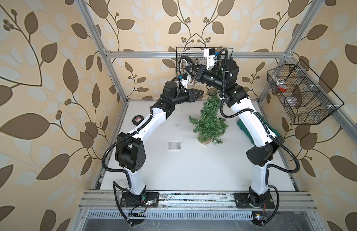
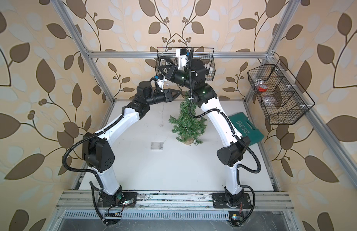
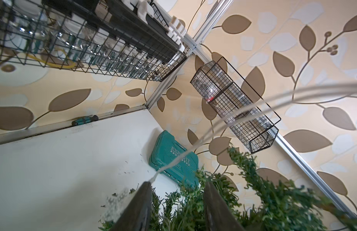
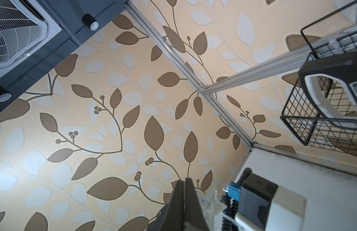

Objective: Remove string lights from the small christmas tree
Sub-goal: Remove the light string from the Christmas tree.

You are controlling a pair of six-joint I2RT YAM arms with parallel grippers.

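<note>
The small christmas tree (image 1: pixel 208 120) (image 2: pixel 188 122) stands on its round tan base (image 1: pixel 204 141) right of the table's middle; its tip reaches under my right arm. My left gripper (image 1: pixel 201 92) (image 3: pixel 176 184) is open just above and left of the treetop, with branches (image 3: pixel 193 210) showing between its fingers. The string lights' thin wire (image 3: pixel 213 130) runs off one left fingertip and upward. In both top views the wire (image 1: pixel 178 118) hangs to the table and trails to the clear battery box (image 1: pixel 174 145) (image 2: pixel 157 146). My right gripper (image 1: pixel 186 69) (image 4: pixel 185 180) is shut, raised high by the back basket, apparently pinching the wire.
A black wire basket (image 1: pixel 181 56) hangs on the back rail right behind both grippers. Another basket (image 1: pixel 301 96) hangs on the right wall. A black tape roll (image 1: pixel 138 120) lies at the left edge. A green case (image 2: pixel 247 128) lies right of the tree. A screwdriver (image 3: pixel 84 120) rests along the back edge.
</note>
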